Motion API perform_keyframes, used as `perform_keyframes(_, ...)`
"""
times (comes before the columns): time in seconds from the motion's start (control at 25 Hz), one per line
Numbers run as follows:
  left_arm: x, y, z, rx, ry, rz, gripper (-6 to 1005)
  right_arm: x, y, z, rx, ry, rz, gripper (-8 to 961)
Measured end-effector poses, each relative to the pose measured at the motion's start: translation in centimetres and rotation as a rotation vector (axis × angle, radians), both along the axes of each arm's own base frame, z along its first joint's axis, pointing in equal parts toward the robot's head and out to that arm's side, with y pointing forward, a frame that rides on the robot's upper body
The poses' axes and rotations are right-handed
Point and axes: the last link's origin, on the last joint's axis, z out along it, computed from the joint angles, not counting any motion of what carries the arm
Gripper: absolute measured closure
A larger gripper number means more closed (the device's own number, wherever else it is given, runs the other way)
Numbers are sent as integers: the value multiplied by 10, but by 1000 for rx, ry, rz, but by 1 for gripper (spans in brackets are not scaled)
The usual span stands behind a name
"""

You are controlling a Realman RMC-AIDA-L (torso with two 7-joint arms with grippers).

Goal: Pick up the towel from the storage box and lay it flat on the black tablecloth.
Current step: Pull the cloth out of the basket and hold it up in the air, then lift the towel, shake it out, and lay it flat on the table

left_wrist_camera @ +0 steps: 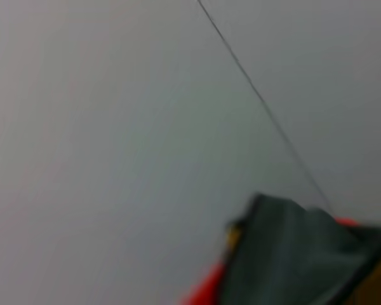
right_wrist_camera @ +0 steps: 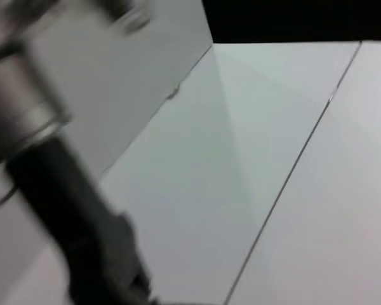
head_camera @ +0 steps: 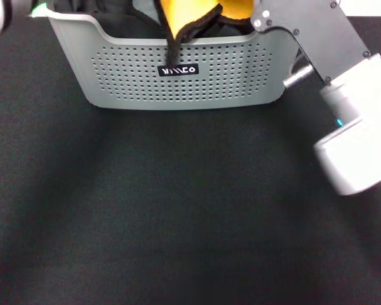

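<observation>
One storage box point(head_camera: 178, 70), light grey with rows of small holes, stands at the far side of the black tablecloth point(head_camera: 165, 210), which spreads wide toward the near edge. On the box's near wall sits a small black label point(head_camera: 178, 70) with white lettering too blurred to read. The towel point(head_camera: 187, 16), orange-yellow with black trim, hangs held up above the box, one trimmed corner hanging over the near rim just above the label. Dark cloth point(head_camera: 108, 13) fills the box's left part beside the towel. At the right, the right arm point(head_camera: 343, 95) reaches over the box's right corner toward the towel; its pincer is out of sight past the far edge, so I cannot tell whether it is spread or pinching. The left arm point(head_camera: 0, 16) shows only as a striped blur at the far left.
</observation>
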Motion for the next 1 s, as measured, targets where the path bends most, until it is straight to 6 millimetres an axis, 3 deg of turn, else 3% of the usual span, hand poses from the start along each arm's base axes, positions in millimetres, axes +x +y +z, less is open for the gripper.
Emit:
perform_keyframes(0.16, -20, -13, -21, -99, -59, 50, 991, 12, -1, 6, -158, 57, 23, 935)
perform_keyframes(0.4, -28, -33, -42, -248, -211, 33, 990, 35, 0, 26, -404, 98, 52, 935)
perform_keyframes(0.72, -38, -52, -54, -423, -312, -26, 988, 49, -1, 67, -787, 66, 127, 936)
perform_keyframes(1.0, -62, -60, -53, -620, -442, -78, 986, 47, -5, 95, -956, 3, 156, 935)
